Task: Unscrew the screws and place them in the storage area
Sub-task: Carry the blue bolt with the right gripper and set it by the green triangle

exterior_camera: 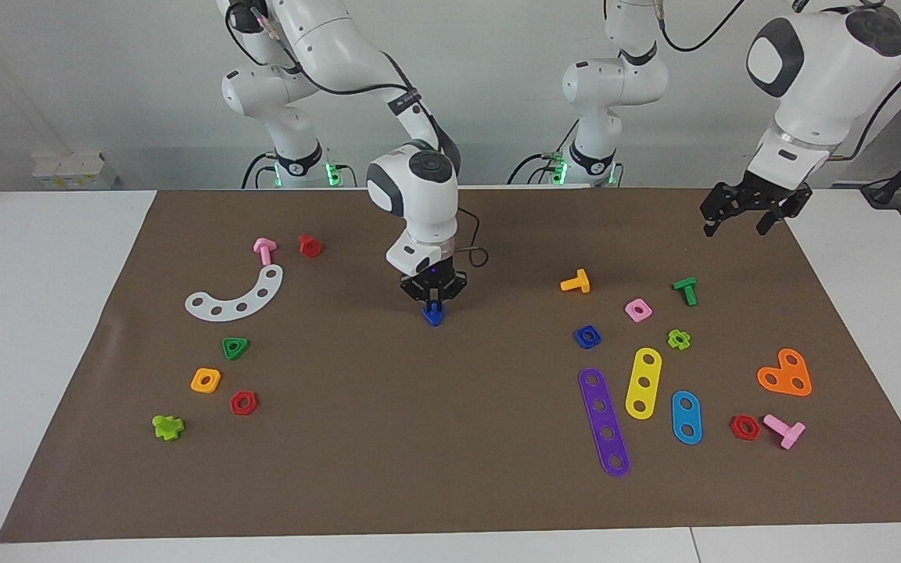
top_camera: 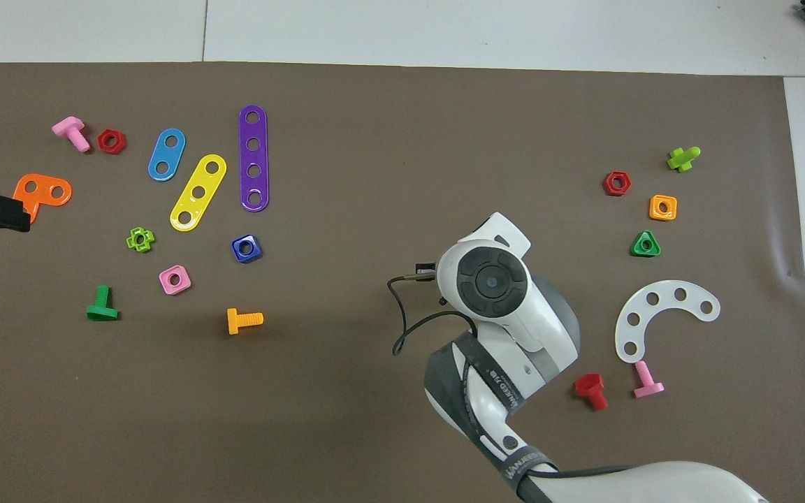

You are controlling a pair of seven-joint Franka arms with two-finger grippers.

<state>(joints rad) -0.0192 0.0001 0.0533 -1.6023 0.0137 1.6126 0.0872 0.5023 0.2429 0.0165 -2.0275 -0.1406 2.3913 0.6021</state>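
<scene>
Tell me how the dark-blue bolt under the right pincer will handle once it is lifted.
Held by the right pincer at mid-mat, the dark-blue bolt looks like small moulded plastic, so probably light and stiff. Its glossy surface may slip. The flat triangular head should resist rolling, though on its short stem it could tip over when released.

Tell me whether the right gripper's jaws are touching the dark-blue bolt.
Touching. In the facing view the right gripper has its jaws closed around the dark-blue bolt; the overhead view hides it under the wrist.

Matt brown mat [exterior_camera: 450, 438]; glossy plastic purple strip [exterior_camera: 604, 422].
</scene>
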